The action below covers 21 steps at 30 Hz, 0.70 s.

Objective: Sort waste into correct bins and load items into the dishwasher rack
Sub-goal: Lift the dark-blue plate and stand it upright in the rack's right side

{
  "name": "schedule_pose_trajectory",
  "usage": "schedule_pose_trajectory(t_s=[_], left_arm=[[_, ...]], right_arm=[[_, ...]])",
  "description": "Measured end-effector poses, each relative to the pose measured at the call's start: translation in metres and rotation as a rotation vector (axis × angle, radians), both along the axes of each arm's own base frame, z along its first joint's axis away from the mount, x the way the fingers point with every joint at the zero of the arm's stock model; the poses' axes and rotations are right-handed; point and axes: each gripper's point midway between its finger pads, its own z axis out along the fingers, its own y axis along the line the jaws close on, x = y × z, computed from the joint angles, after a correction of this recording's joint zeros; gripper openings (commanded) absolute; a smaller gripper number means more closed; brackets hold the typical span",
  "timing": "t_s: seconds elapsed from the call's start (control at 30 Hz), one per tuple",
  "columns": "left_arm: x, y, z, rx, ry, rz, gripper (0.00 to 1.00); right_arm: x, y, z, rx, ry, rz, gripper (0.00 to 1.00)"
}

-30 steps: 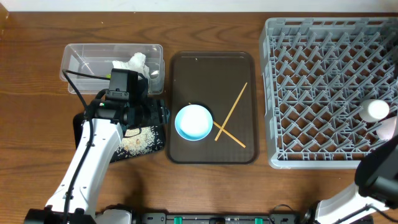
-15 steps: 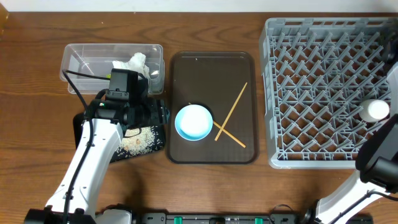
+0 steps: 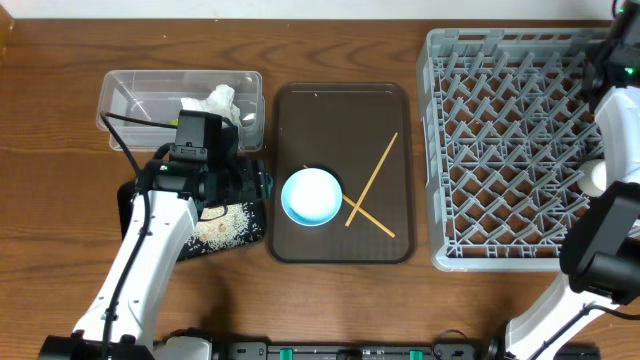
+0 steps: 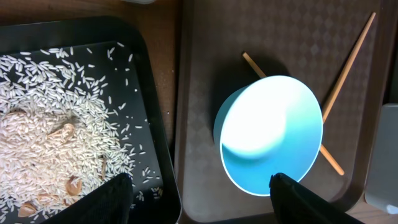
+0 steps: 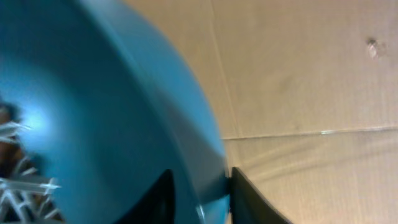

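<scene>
Right end effector [image 5: 200, 199] opens around the blue dish's rim, probably to slot it upright into the rack [image 3: 500, 150] beneath.

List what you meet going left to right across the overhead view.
clear tub → bowl → chopsticks → rack. The black tray sits under the tub's span and the brown tray spans the bowl and chopsticks, so both are left out.
</scene>
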Motion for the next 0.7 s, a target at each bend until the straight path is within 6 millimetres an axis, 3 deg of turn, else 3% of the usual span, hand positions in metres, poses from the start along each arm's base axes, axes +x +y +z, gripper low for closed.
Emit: schedule_pose_trajectory(t_s=[0.17,0.27,0.33,0.43,0.53,0.6,0.7], left_arm=[[0.0,0.0,0.0,0.001,0.0,0.0,0.73],[0.0,0.0,0.0,0.001,0.0,0.0,0.73],[0.0,0.0,0.0,0.0,0.0,0.0,0.73],[0.0,0.0,0.0,0.0,0.0,0.0,0.73],[0.0,0.0,0.0,0.0,0.0,0.0,0.73],[0.0,0.0,0.0,0.0,0.0,0.0,0.73],[0.0,0.0,0.0,0.0,0.002,0.0,0.73]], right_arm=[[0.006,0.011,-0.006,0.043,-0.05,0.013,0.73],[0.008,0.017,-0.001,0.058,-0.079,0.033,0.81],[0.008,0.023,0.013,0.071,-0.119,0.058,0.86],[0.004,0.039,0.044,0.097,-0.18,0.119,0.89],[-0.003,0.069,0.074,0.163,-0.227,0.229,0.75],[-0.008,0.096,0.086,0.248,-0.264,0.316,0.72],[-0.008,0.153,0.085,0.468,-0.309,0.47,0.73]])
